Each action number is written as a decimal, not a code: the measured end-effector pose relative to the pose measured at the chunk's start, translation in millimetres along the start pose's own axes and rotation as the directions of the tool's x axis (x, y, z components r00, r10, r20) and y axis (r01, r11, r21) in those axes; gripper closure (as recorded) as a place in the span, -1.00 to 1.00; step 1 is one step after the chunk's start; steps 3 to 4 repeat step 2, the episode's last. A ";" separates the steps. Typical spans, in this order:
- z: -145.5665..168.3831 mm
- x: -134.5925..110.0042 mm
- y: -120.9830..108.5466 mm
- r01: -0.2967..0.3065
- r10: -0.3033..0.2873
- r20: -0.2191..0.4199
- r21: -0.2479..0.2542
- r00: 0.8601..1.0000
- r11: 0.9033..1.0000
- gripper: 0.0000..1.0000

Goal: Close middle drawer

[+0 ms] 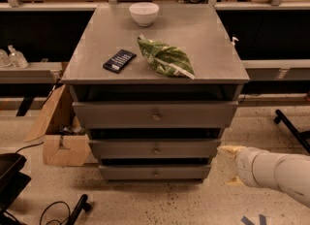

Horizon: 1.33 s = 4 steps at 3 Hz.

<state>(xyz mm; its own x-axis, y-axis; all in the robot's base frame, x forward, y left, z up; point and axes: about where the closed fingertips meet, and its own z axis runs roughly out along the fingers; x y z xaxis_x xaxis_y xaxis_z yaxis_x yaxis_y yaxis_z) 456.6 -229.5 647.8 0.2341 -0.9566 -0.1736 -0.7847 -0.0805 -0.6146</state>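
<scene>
The grey cabinet has three drawers stacked at its front. The middle drawer (121,149) is the low wide panel with a small round knob (156,150) and stands slightly out from the frame, with a dark gap above it. My gripper (229,166) is on the white arm at the lower right, just right of the cabinet's corner, level with the middle and bottom drawers. Its yellowish fingertips (226,149) are spread apart, point left and hold nothing. It touches no drawer.
The top drawer (116,115) and the bottom drawer (126,172) also have knobs. On the cabinet top lie a white bowl (144,13), a black remote-like item (119,60) and a green chip bag (166,58). A cardboard box (60,141) stands on the floor at left. A black chair base (12,180) and cables are at lower left.
</scene>
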 end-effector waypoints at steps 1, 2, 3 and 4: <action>0.1 -0.6 -0.1 0.001 -0.001 0.000 0.000 1.000 1.000 -1.00; 0.1 -0.6 -0.1 0.001 -0.001 0.000 0.000 1.000 1.000 -1.00; 0.1 -0.6 -0.1 0.001 -0.001 0.000 0.000 1.000 1.000 -1.00; 0.1 -0.6 -0.1 0.001 -0.001 0.000 0.000 1.000 1.000 -1.00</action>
